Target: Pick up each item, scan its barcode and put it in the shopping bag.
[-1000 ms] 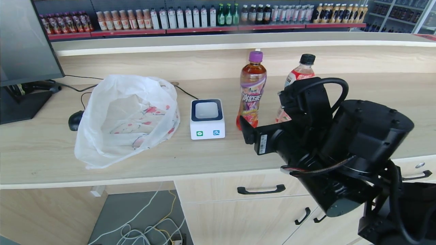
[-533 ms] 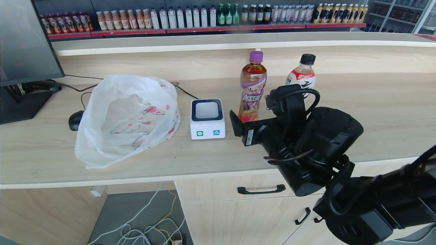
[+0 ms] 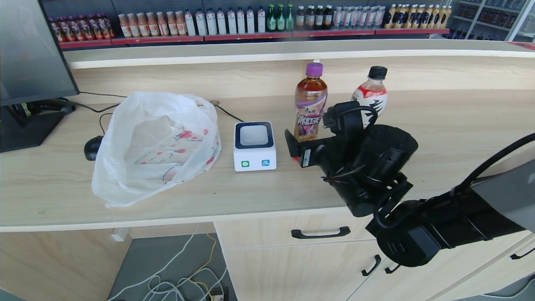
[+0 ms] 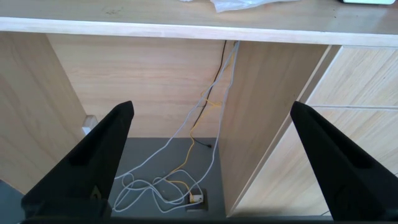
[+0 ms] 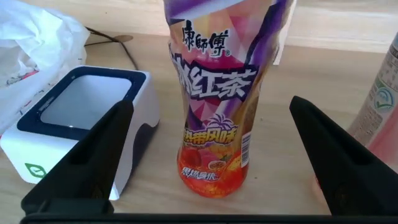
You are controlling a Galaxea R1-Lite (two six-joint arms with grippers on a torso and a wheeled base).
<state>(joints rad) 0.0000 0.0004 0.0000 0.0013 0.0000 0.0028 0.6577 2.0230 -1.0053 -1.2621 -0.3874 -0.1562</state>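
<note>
A purple-capped tea bottle [image 3: 310, 102] [image 5: 224, 93] stands upright on the wooden counter [image 3: 250, 188], with a black-capped bottle [image 3: 372, 94] [image 5: 379, 106] to its right. Left of them sits the white barcode scanner [image 3: 254, 145] [image 5: 87, 130]. Left of the scanner, the white shopping bag [image 3: 156, 142] [image 5: 31, 43] lies with its mouth gaping. My right gripper [image 3: 307, 144] [image 5: 211, 102] is open, level with the tea bottle's lower half and just in front of it; its fingers flank the bottle without touching. My left gripper [image 4: 211, 106] hangs open below the counter edge, holding nothing.
A monitor [image 3: 29, 50] and a mouse [image 3: 92, 147] stand at the counter's left, with cables behind the bag. A raised ledge [image 3: 250, 54] runs along the back. Drawers with handles [image 3: 319, 233] sit under the counter, and loose cables [image 4: 180, 180] lie on the floor.
My right arm has moved forward over the counter, bringing its open gripper close up to the purple-capped bottle. Bottles, scanner and bag have stayed put.
</note>
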